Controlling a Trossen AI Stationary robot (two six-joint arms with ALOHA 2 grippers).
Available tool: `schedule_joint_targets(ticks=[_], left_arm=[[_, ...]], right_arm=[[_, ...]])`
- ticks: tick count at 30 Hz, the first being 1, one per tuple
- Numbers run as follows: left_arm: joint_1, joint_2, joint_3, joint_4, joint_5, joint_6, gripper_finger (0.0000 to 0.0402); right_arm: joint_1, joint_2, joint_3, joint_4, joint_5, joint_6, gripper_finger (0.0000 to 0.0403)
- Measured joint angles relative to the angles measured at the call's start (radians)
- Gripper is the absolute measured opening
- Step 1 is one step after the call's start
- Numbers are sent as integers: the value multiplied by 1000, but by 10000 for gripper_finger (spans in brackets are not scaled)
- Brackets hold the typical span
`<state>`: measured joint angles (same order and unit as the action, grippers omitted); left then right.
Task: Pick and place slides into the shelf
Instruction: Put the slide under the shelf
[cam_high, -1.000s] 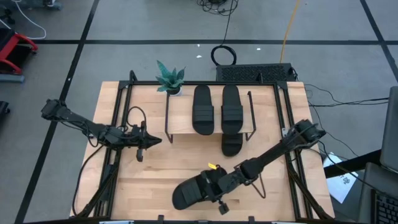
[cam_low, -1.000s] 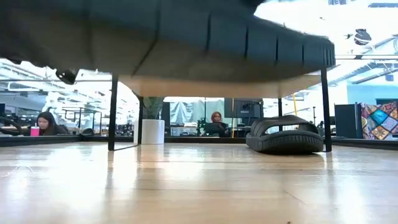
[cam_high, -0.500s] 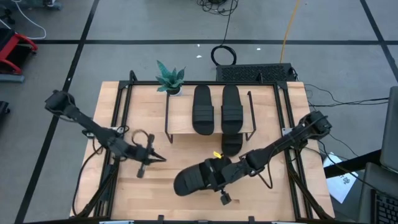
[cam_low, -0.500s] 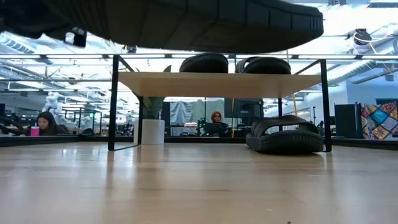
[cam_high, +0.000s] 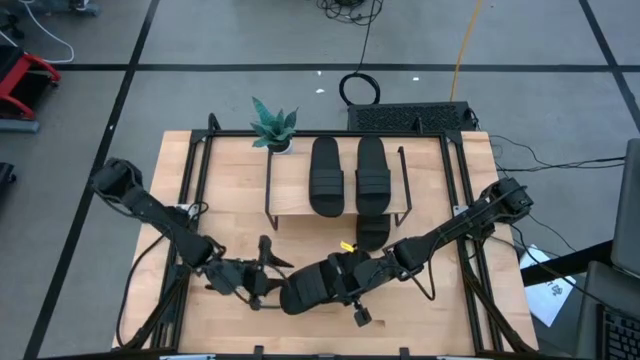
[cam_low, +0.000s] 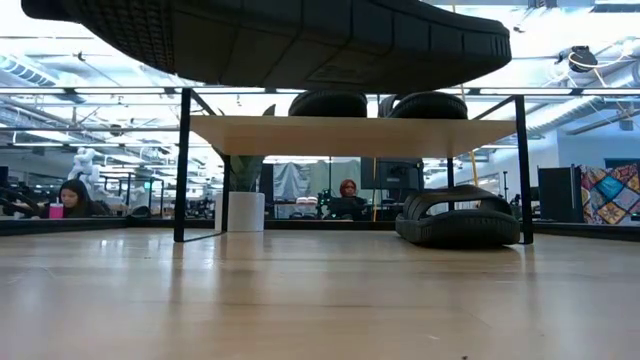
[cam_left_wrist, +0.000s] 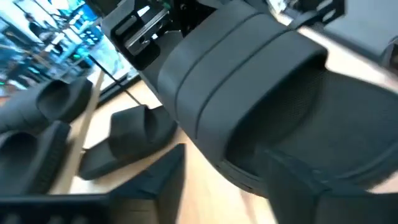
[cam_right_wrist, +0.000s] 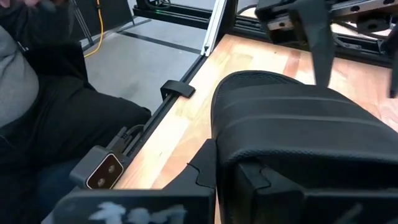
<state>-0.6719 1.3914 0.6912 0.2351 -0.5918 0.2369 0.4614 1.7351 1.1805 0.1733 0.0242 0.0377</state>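
A black slide sandal (cam_high: 312, 287) hangs above the front of the wooden table (cam_high: 300, 245), clamped at its strap by the right gripper (cam_high: 352, 283), whose fingers are closed on it; the sandal's long axis runs roughly left to right across the table, its free end toward the left arm. The left gripper (cam_high: 268, 272) reaches that free end with its fingers spread apart, though the overhead view does not show whether they touch the sole. From table height only the ribbed underside of the lifted sandal (cam_low: 270, 40) is seen, cut off at the top edge. Two slides (cam_high: 345, 175) lie side by side on the shelf (cam_high: 290, 200), their long axes running front to back; the shelf's top board hides all but their rounded ends in the low view. A fourth slide (cam_high: 372, 230) sits on the table under the shelf's right end, half covered from above by the board. A small potted plant (cam_high: 273, 126) stands at the shelf's left rear corner. Beyond the table, people sit at desks (cam_low: 345, 200).
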Motion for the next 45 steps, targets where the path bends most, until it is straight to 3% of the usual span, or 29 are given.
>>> schedule_joint_targets(ticks=[7, 11, 16, 20, 30, 33, 38, 41, 45], left_arm=[[-25, 79, 58, -28, -62, 118, 305], [-24, 132, 89, -23, -138, 182, 322], [-23, 185, 138, -17, -164, 238, 314], [-37, 193, 174, -22, -210, 254, 292], [3, 193, 203, -33, -190, 263, 208], [17, 193, 203, -42, -178, 257, 157], [8, 193, 203, -60, -168, 269, 25], [-9, 193, 203, -62, -181, 285, 12], [-30, 193, 203, -87, -291, 218, 5]], right_arm=[[-4, 0, 0, 6, 11, 29, 6], [-8, 0, -2, 38, 21, 34, 6], [-17, 0, -2, 55, 22, 36, 6], [-17, 0, -2, 62, 25, 30, 6], [-21, 0, -2, 92, 24, 28, 6], [-21, -1, -2, 99, 24, 29, 6], [-21, -1, 0, 102, 26, 29, 6], [-21, -1, 0, 102, 26, 28, 6], [-21, -1, 1, 100, 32, 16, 9]])
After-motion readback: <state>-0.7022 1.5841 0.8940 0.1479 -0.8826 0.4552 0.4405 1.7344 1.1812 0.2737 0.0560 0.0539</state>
